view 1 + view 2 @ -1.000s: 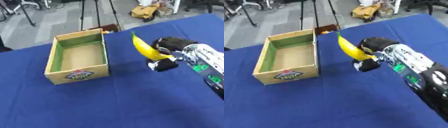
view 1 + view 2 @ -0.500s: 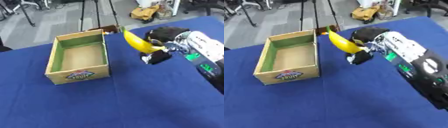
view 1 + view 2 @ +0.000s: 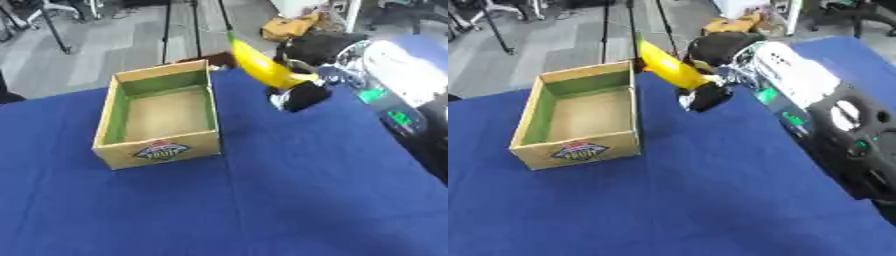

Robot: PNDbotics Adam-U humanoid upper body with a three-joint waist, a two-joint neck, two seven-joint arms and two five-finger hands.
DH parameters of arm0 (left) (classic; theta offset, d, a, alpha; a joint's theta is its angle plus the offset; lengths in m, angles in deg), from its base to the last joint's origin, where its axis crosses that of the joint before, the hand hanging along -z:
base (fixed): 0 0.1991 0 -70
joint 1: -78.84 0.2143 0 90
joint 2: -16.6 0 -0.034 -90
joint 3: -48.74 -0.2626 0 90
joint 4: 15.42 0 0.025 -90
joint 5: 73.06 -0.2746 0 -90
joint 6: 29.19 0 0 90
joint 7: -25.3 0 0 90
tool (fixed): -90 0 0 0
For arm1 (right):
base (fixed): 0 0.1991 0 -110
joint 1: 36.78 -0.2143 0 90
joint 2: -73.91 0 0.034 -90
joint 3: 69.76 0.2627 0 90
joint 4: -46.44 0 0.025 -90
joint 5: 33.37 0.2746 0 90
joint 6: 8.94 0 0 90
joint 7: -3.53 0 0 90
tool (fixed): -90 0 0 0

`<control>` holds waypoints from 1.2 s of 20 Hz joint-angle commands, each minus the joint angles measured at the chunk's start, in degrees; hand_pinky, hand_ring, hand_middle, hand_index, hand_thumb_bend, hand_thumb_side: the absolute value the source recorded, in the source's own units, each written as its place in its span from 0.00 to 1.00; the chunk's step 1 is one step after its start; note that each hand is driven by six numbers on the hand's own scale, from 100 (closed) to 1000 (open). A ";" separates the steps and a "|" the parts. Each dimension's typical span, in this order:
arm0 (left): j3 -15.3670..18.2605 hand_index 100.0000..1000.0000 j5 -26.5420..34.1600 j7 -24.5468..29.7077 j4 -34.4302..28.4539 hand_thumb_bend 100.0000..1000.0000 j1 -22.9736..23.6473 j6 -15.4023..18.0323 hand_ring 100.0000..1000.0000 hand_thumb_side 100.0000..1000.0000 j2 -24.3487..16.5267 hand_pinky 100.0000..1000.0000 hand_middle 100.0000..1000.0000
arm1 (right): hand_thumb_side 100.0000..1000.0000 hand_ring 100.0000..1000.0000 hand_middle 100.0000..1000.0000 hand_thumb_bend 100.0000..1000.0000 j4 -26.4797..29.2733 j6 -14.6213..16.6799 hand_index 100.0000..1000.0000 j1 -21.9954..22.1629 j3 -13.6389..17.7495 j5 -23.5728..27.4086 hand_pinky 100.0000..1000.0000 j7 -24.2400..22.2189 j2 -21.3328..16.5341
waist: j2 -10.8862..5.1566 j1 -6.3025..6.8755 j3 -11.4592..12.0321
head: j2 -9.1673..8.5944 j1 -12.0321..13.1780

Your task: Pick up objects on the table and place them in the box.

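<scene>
The right hand (image 3: 302, 75) comes in from the right side, its black fingers curled round the lower end of a yellow banana (image 3: 260, 65) and clamped on it. The banana sticks up and leans away to the hand's left, its tip pointing toward the far edge of the table, and it is held up in the air, clear of the blue tablecloth (image 3: 262, 200). Behind the hand runs the forearm (image 3: 798, 75), silver and white by the wrist and black further back, with small green lights showing on it.

Down and to the left of the hand sits the cardboard box (image 3: 157, 120), open at the top, with a green lining on its inner walls and a fruit label (image 3: 160, 150) on the near side. Its floor is plain brown, and I see nothing lying in it. The banana's tip hangs just past the box's far right corner, not over the opening. Between the hand and the box there is only cloth.

Beyond the hand, off the table, the grey floor (image 3: 105, 45) carries a black stand's legs (image 3: 57, 32) away to the left and a yellowish bundle (image 3: 293, 25) close behind the banana. The left hand shows in neither view.
</scene>
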 commanded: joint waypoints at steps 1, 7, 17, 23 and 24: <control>0.08 0.87 0.20 0.26 -1.15 0.05 -0.25 0.01 0.72 0.98 -1.88 0.29 0.82 | 0.72 0.77 0.76 0.00 -0.49 1.02 0.71 -2.73 0.19 -1.67 0.59 -0.33 0.50 | -1.29 -0.52 0.22 | 0.01 -0.03; 0.09 0.86 0.28 0.34 -1.15 0.05 -0.31 -0.09 0.72 0.98 -2.05 0.29 0.82 | 0.72 0.76 0.77 0.00 -2.34 2.46 0.71 -5.59 -0.27 -3.19 0.59 -1.00 2.49 | -1.49 -0.87 0.33 | -0.04 0.02; -0.17 0.86 0.50 0.63 -1.15 0.06 -0.62 -0.09 0.72 0.98 -2.56 0.29 0.82 | 0.73 0.76 0.78 0.00 -7.00 4.02 0.71 -11.07 -0.88 -4.96 0.60 -2.49 8.00 | -1.76 -1.66 1.50 | 0.00 -0.43; -0.41 0.86 0.78 0.92 -1.15 0.06 -0.81 -0.05 0.72 0.98 -2.67 0.29 0.82 | 0.73 0.77 0.78 0.00 -11.27 4.83 0.71 -13.86 -0.88 -7.04 0.60 -2.57 12.25 | -1.74 -1.83 2.24 | -0.33 -0.89; -0.44 0.86 0.83 0.97 -1.15 0.06 -0.85 -0.04 0.72 0.98 -2.68 0.29 0.82 | 0.73 0.77 0.78 0.00 -12.02 4.95 0.71 -14.32 -0.87 -7.49 0.60 -2.51 13.07 | -1.72 -1.84 2.36 | -0.39 -0.97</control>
